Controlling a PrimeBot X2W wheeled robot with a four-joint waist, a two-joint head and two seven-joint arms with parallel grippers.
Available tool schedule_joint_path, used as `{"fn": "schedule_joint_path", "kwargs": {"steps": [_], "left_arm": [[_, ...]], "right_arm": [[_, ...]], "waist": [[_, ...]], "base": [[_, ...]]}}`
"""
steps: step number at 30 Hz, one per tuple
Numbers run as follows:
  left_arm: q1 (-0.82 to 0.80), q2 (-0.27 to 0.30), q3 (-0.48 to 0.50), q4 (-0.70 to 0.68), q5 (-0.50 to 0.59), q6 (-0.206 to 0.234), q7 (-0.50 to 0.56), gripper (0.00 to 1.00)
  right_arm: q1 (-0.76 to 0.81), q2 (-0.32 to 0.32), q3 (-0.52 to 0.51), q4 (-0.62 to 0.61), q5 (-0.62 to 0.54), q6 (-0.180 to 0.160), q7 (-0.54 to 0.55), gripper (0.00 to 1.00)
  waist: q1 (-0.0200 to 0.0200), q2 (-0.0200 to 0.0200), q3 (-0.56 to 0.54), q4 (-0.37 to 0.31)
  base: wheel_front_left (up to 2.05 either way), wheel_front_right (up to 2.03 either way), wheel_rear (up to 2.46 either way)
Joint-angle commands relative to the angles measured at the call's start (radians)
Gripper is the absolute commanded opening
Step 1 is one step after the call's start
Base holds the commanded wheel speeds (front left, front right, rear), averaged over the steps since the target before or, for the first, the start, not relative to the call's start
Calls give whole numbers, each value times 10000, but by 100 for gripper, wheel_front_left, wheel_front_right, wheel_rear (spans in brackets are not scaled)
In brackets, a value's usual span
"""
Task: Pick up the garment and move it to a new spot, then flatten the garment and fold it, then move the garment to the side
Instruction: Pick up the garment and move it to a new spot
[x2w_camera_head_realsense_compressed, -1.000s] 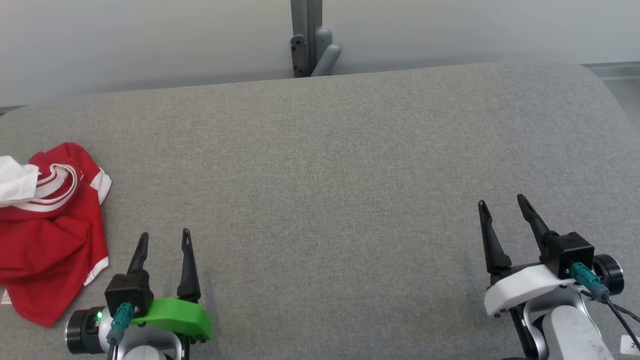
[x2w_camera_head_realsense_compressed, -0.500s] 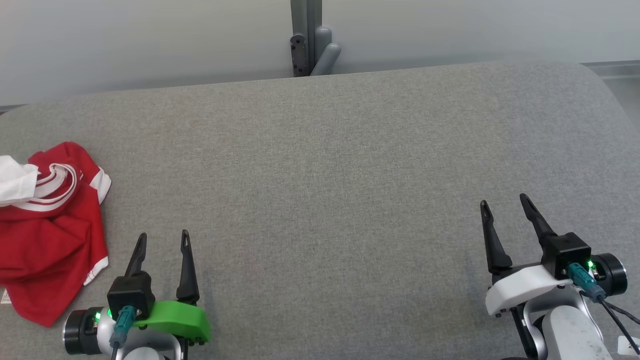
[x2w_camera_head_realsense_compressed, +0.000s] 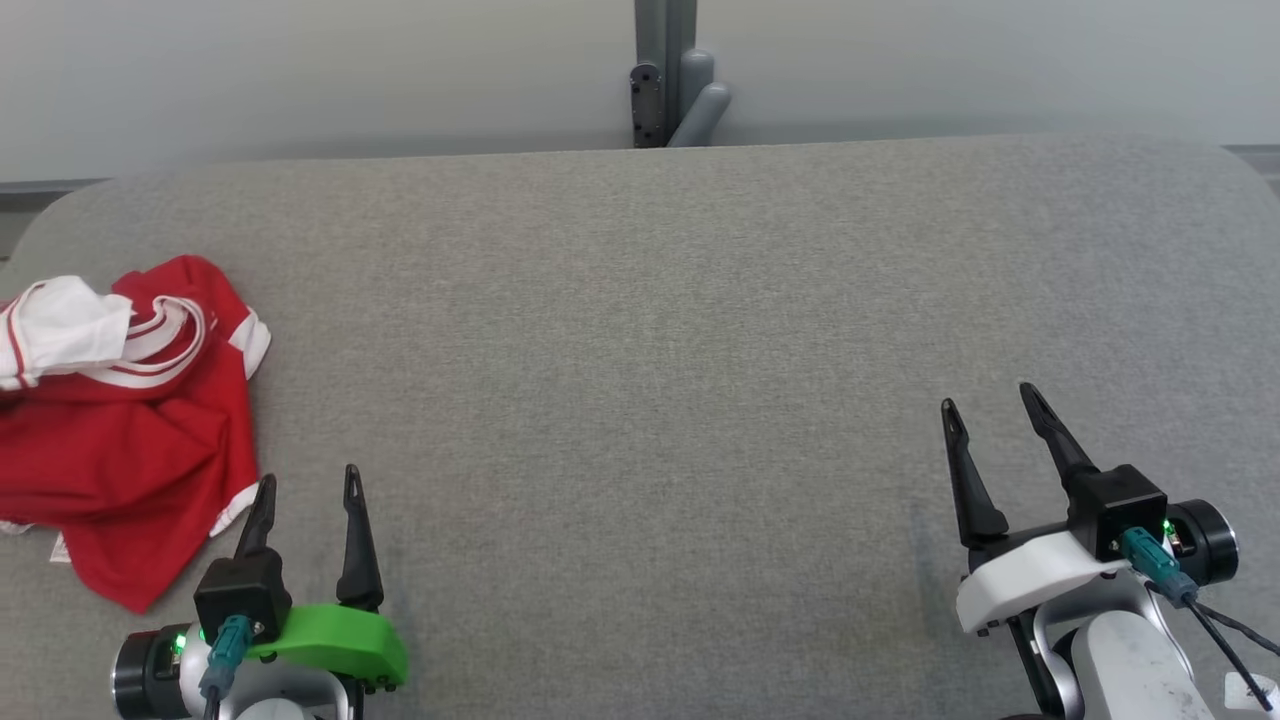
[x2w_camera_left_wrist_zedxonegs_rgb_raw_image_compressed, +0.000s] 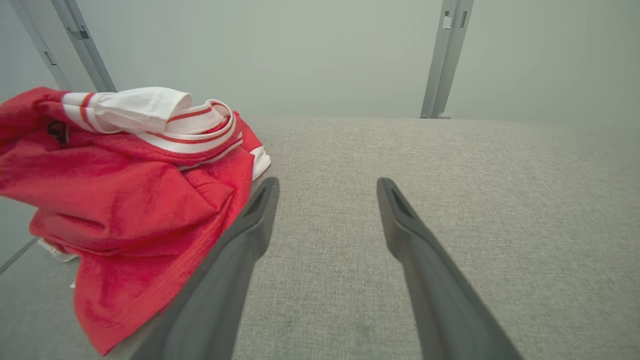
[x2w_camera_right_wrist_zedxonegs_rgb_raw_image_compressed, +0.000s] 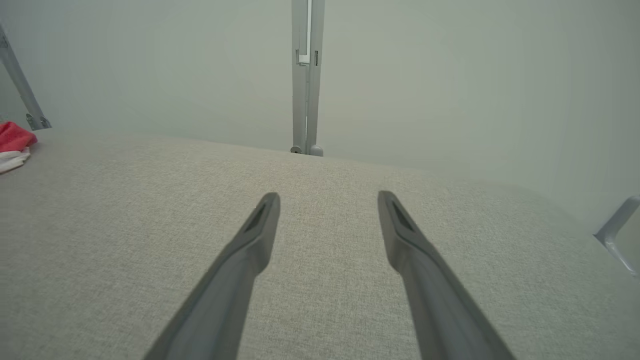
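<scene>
Both spread: left end effector (x2w_camera_head_realsense_compressed: 309, 474) now just beside the garment (x2w_camera_head_realsense_compressed: 130, 450), right end effector (x2w_camera_head_realsense_compressed: 985, 396) well apart.

Grey fabric surface (x2w_camera_head_realsense_compressed: 640, 330), far corners rounded, wide and flat. Behind far edge: grey upright post (x2w_camera_head_realsense_compressed: 666, 35), dark bracket (x2w_camera_head_realsense_compressed: 645, 105) and rounded grey stub (x2w_camera_head_realsense_compressed: 700, 100) at its foot. Pale plain wall (x2w_camera_head_realsense_compressed: 300, 80) beyond. Slanted grey strut (x2w_camera_left_wrist_zedxonegs_rgb_raw_image_compressed: 84, 45) far left.
</scene>
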Motion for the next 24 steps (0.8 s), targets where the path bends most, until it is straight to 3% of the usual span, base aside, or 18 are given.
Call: {"fn": "schedule_joint_path", "kwargs": {"steps": [1, 15, 24], "left_arm": [[135, 58, 62, 48, 67, 10, 2, 100], [292, 55, 419, 127, -51, -113, 2, 100], [547, 55, 601, 116, -262, -5, 2, 100]], "right_arm": [[95, -46, 43, -49, 32, 1, -35, 100], [70, -56, 117, 23, 216, 1, -28, 100], [132, -126, 154, 354, 260, -1, -28, 100]], "waist": [[0, 0, 2, 398], [0, 0, 234, 3473], [0, 0, 317, 4962]], "base": [[0, 0, 0], [0, 0, 0], [0, 0, 0]]}}
